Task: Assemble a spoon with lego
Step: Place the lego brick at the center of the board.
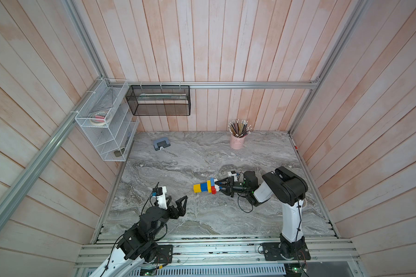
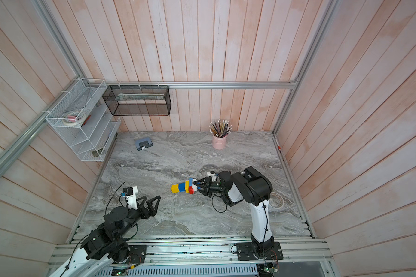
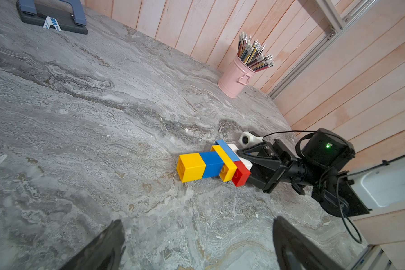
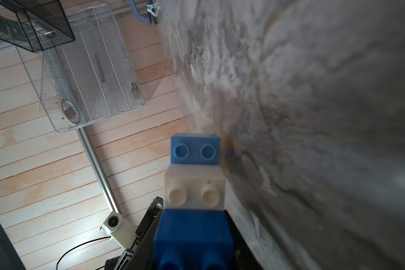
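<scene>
The right claw [image 1: 217, 187] is clenched on the wide head of the spoon [image 1: 205, 187], an elongated assembly of chunky studded plastic bricks. From the black fingertips outward come the white, red and blue head bricks, then a yellow crossbar and a narrow handle of one blue and one yellow brick. The handle points straight away from that claw. In the left wrist view the spoon [image 3: 211, 163] lies low along the grey marble-patterned tabletop [image 3: 103, 117], with the right claw [image 3: 243, 161] gripping its head end. The right wrist view shows only studded blue and white bricks [image 4: 194, 184] directly ahead of the claw.

The left claw [image 1: 177, 201] is released, its black fingers [image 3: 103, 247] spread wide with nothing between them. It is well apart from the spoon, whose yellow handle end is the part nearest to it.

Far beyond both claws, near the wooden back wall, stand a pink metal cup of pencils [image 1: 237, 141] and a grey-blue hole punch [image 1: 161, 144].
</scene>
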Controlling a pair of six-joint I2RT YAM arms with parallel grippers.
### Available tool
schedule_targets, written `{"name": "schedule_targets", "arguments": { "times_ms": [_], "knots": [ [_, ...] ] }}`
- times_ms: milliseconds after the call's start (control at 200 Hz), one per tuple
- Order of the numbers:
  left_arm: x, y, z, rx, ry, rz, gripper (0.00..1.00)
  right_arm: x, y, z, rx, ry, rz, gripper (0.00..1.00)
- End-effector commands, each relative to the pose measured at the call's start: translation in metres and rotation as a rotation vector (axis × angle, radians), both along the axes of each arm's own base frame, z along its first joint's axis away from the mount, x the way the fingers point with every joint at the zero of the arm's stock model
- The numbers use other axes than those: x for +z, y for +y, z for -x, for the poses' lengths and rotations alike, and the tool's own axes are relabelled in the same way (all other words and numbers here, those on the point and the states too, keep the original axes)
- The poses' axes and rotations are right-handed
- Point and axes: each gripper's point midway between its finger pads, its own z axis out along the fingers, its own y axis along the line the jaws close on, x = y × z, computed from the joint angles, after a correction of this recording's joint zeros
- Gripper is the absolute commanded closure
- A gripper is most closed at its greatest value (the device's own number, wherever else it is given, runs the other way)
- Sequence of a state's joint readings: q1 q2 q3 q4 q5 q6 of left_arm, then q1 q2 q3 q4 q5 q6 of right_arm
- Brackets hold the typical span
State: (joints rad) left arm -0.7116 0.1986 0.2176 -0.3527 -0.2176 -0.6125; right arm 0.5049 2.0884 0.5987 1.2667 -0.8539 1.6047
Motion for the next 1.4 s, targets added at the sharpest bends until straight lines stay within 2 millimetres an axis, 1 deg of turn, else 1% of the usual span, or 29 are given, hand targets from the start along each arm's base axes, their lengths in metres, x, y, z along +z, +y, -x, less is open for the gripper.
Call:
{"name": "schedule_targets", "arguments": {
  "times_ms": [0,90,215,275,440,470,505,570,615,660,690,720,795,890,995,1045,1125,1195,1275,1395],
  "knots": [
    [0.002,0.002,0.0,-0.001,-0.012,-0.008,0.0,-0.017,-0.001,0.002,-0.046,0.062,0.025,0.74],
    [0.002,0.001,0.001,-0.005,-0.014,-0.005,0.0,-0.019,-0.001,0.003,-0.052,0.071,0.027,0.72],
    [0.003,0.001,0.001,-0.008,-0.018,-0.002,0.0,-0.022,-0.001,0.005,-0.061,0.08,0.038,0.58],
    [0.003,0.001,0.002,-0.008,-0.02,0.0,0.0,-0.023,-0.002,0.007,-0.061,0.083,0.043,0.55],
    [0.003,0.001,0.002,-0.008,-0.022,0.002,0.0,-0.028,-0.008,0.015,-0.075,0.1,0.058,0.4],
    [0.004,0.001,0.002,-0.007,-0.024,0.004,0.0,-0.031,-0.01,0.017,-0.078,0.109,0.069,0.37],
    [0.004,0.001,0.002,-0.009,-0.022,0.004,0.0,-0.033,-0.011,0.02,-0.074,0.112,0.083,0.29],
    [0.004,0.001,0.002,-0.008,-0.022,0.003,0.0,-0.035,-0.017,0.024,-0.075,0.111,0.113,0.22],
    [0.003,0.002,0.002,-0.006,-0.02,0.003,0.0,-0.041,-0.023,0.028,-0.069,0.114,0.168,0.18],
    [0.004,0.002,0.002,-0.005,-0.022,0.005,0.0,-0.053,-0.03,0.034,-0.057,0.127,0.254,0.17],
    [0.004,0.002,0.002,-0.005,-0.022,0.006,0.0,-0.054,-0.034,0.035,-0.041,0.101,0.3,0.15],
    [0.004,0.002,0.002,-0.004,-0.021,0.005,0.0,-0.06,-0.04,0.04,-0.024,0.111,0.348,0.14],
    [0.004,0.003,0.002,0.0,-0.021,0.007,0.0,-0.062,-0.053,0.043,-0.018,0.118,0.411,0.14],
    [0.004,0.003,0.002,0.0,-0.02,0.006,0.0,-0.072,-0.072,0.046,0.023,0.113,0.59,0.12],
    [0.004,0.003,0.001,0.005,-0.022,0.006,0.0,-0.066,-0.087,0.042,0.048,0.084,0.708,0.08],
    [0.004,0.004,0.001,0.006,-0.021,0.005,0.0,-0.067,-0.097,0.04,0.058,0.072,0.794,0.07],
    [0.003,0.004,0.002,0.007,-0.019,0.004,0.0,-0.067,-0.106,0.042,0.117,0.065,0.878,0.05],
    [0.003,0.004,0.001,0.01,-0.018,0.005,0.0,-0.07,-0.121,0.042,0.145,0.063,0.99,0.04],
    [0.003,0.005,0.001,0.014,-0.017,0.003,0.0,-0.075,-0.131,0.046,0.178,0.072,1.05,0.03],
    [0.002,0.006,0.0,0.025,-0.014,0.002,0.0,-0.075,-0.144,0.041,0.183,0.062,1.134,0.03]
  ]
}}
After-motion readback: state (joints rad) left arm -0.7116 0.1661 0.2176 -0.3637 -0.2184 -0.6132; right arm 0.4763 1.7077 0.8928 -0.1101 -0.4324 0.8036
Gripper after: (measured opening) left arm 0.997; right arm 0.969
